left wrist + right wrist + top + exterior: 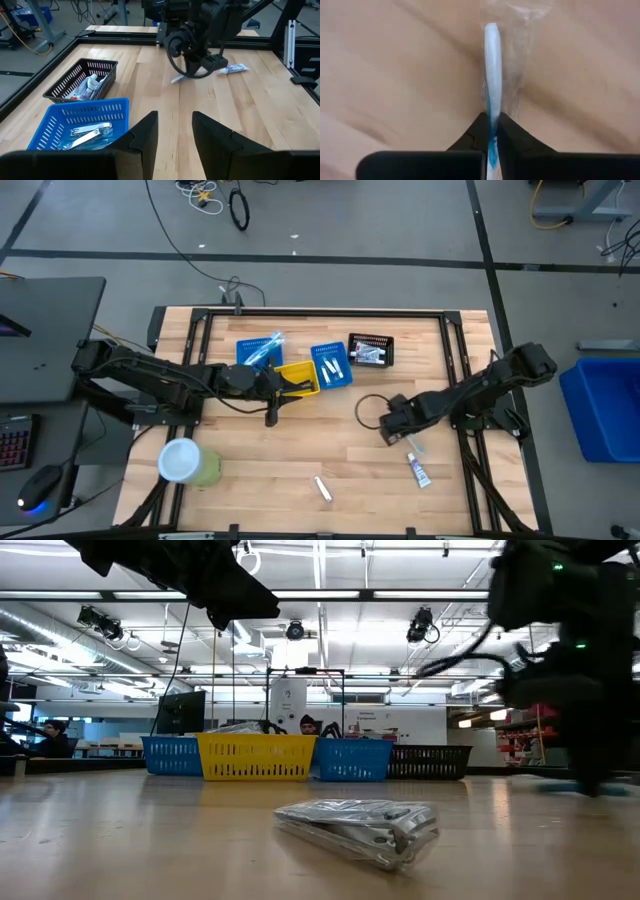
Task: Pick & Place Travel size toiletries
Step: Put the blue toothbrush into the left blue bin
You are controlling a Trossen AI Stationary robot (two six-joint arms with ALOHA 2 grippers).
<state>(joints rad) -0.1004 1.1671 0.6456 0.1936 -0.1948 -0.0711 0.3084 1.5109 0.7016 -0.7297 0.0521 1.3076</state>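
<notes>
Four small plastic bins are counted along the far side of the wooden table (330,450): two blue (258,351) (331,366), one yellow (298,378), one black (371,350). A slim white-and-blue wrapped toothbrush (491,80) is clamped by the right gripper (491,131) at the table's right. The left gripper (175,131) is parted over the yellow bin. A white tube (418,471) and a wrapped nail clipper (322,488) lie near.

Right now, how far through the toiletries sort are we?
Done: items already lie in the left blue bin, the right blue bin and the black bin. In hand: the right gripper has its jaws shut on a wrapped toothbrush. Left: a small tube and a wrapped item on the table. The left gripper is open.
</notes>
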